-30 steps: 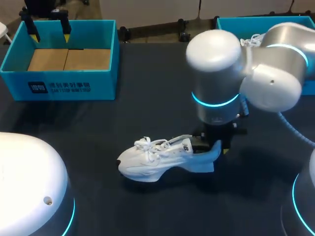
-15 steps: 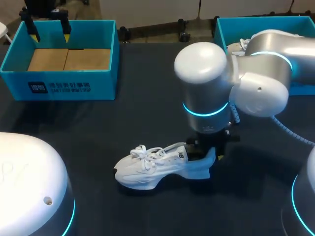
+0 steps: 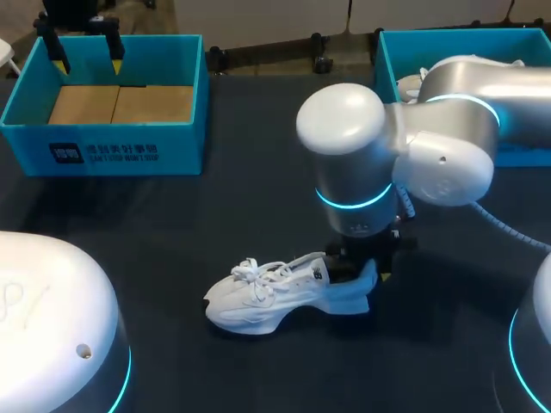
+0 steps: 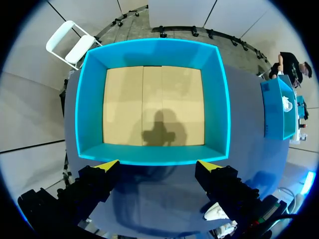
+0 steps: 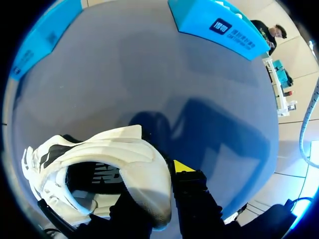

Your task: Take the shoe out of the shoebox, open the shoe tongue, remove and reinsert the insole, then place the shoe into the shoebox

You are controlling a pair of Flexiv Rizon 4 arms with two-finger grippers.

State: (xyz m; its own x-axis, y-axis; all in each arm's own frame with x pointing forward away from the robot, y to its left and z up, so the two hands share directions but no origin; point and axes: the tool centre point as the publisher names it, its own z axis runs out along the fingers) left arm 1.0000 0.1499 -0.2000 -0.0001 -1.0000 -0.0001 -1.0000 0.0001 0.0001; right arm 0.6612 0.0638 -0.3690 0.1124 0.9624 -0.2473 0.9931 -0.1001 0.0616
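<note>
— Where is the shoe (image 3: 275, 292)?
— On the dark counter (image 3: 241, 172), toward 6 o'clock, resting on its sole, toe to 9, heel to 3.
— And the right arm (image 3: 430, 146)?
— It comes in from 3 o'clock. The right pincer (image 3: 363, 261) is at the heel, touching it, largely hidden under the wrist.
— The boxes?
— A blue box (image 3: 103, 151) at 10 o'clock, the left pincer (image 3: 86, 53) over its near side, tips apart. A second box (image 3: 405, 41) sits at 2 o'clock.

This is looking like a robotics lab. White left arm (image 3: 43, 327) and right arm (image 3: 405, 146) are glowing with blue rings over a dark table (image 3: 258, 155). Teal left box (image 3: 103, 155) and right box (image 3: 387, 60) are sitting on it.
</note>
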